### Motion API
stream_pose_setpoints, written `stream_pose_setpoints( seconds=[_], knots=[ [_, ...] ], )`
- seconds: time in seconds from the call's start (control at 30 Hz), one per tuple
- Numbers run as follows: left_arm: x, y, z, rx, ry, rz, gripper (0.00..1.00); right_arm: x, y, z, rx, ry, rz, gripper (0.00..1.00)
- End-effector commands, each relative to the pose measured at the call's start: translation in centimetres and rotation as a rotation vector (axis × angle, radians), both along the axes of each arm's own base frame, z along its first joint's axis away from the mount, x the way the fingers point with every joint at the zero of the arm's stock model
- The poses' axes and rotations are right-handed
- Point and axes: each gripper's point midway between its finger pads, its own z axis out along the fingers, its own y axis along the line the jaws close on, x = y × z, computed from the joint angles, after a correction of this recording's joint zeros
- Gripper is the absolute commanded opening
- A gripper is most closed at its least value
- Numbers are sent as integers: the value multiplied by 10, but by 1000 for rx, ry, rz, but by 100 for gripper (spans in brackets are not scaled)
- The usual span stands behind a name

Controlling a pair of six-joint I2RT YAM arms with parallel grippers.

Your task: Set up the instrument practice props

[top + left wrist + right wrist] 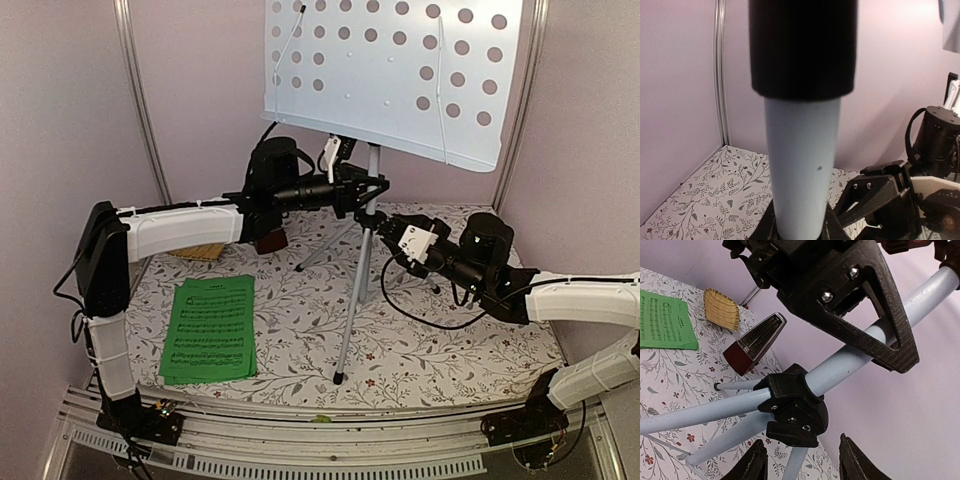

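Observation:
The pale blue perforated music stand [385, 70] stands upright on its silver tripod legs [352, 310]. My left gripper [372, 190] is shut on the stand's pole [800, 165], just below a black collar. My right gripper [386, 236] is open, its fingers [752, 464] on either side of the black tripod hub [795, 410] without touching it. The green sheet-music booklet [210, 328] lies flat at the front left. The reddish-brown pyramid metronome [755, 342] stands to the left of the stand and is mostly hidden by my left arm in the top view [271, 241].
A tan woven straw mat [200, 252] lies at the back left, also in the right wrist view [721, 309]. Pale walls and a metal corner post [140, 100] enclose the floral tabletop [450, 350]. The stand's legs spread over the table's middle.

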Motion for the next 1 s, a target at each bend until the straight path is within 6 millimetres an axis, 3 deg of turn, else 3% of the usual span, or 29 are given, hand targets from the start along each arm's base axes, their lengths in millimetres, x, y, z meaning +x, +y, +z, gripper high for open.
stream_pose_setpoints(
  seconds=[0.0,0.3,0.5,0.6,0.87,0.97],
  knots=[
    [-32,17,79,-133,-63,-93,0,-1,12,10,-35,-58,17,48],
    [-33,17,74,-123,-62,-94,0,-1,18,13,-27,-59,37,28],
    [-33,17,72,-122,-62,-95,0,-2,15,13,60,24,26,7],
    [-34,16,72,-123,-65,-92,0,-4,12,15,168,114,19,0],
    [-34,16,70,-125,-75,-71,0,-3,-2,10,573,466,-57,0],
    [-34,16,69,-126,-79,-67,0,-1,-11,10,800,639,-105,0]
  ],
)
